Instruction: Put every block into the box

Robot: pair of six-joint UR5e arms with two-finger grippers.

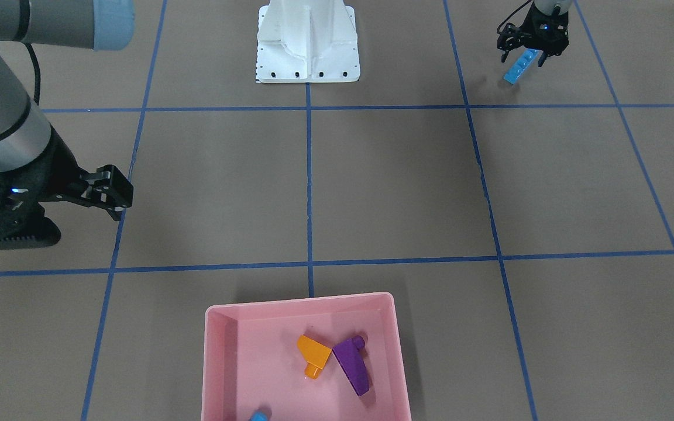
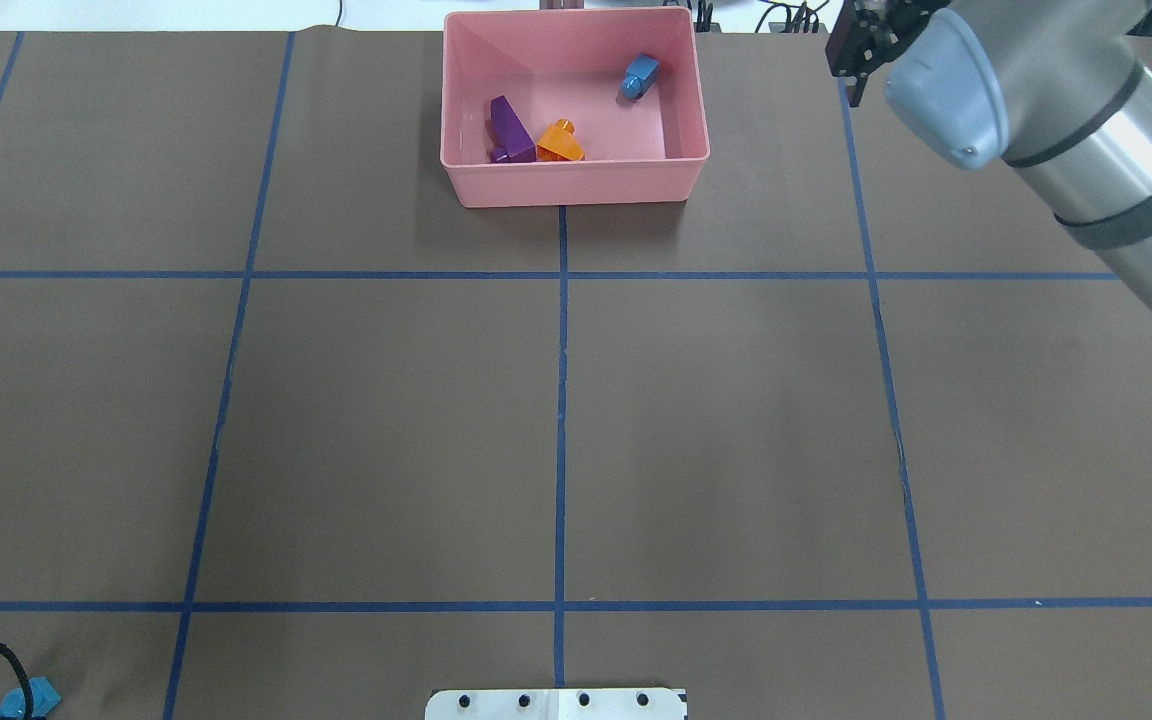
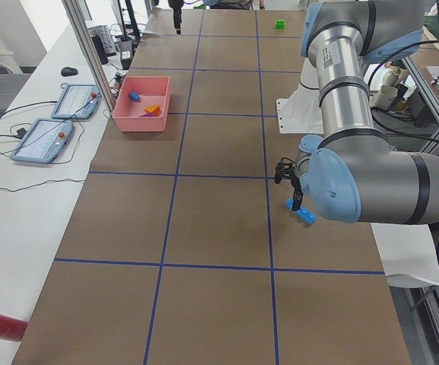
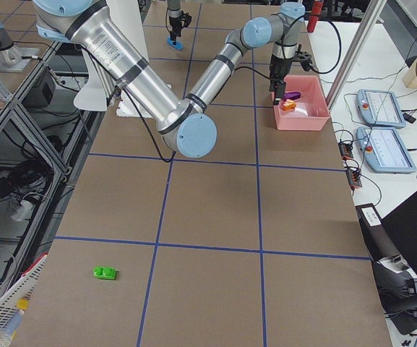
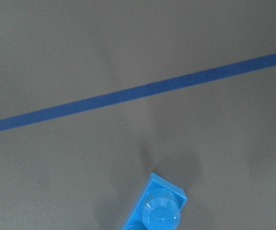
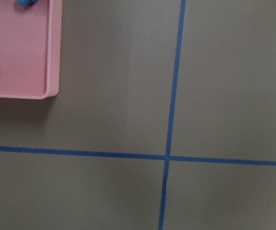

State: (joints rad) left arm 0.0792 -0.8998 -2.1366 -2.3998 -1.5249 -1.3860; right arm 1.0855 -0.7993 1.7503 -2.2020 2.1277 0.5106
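Where the camera faced the robot, the left gripper (image 1: 527,55) was open above the long blue brick (image 1: 519,66), a glossy four-stud bar lying on the matte brown table (image 1: 401,187). The right gripper (image 1: 112,193) hung side-on, so whether its fingers were parted or closed could not be told. Well away from the left gripper and nearer the right one sat the pink box (image 1: 220,351), a smooth shallow tray with rounded corners. It held the orange sloped brick (image 1: 313,352) touching the purple sloped brick (image 1: 353,362), and the small blue brick (image 1: 260,416) apart from them. From overhead, the right gripper stood just off the box's corner, clear of its rim. From the right end, the green brick (image 4: 105,272) lay flat on the table, well apart from both grippers. The left wrist view showed one round stud of the long blue brick, with a blue tape line (image 5: 128,95) beyond. The right wrist view caught the box's rounded corner up to its left.
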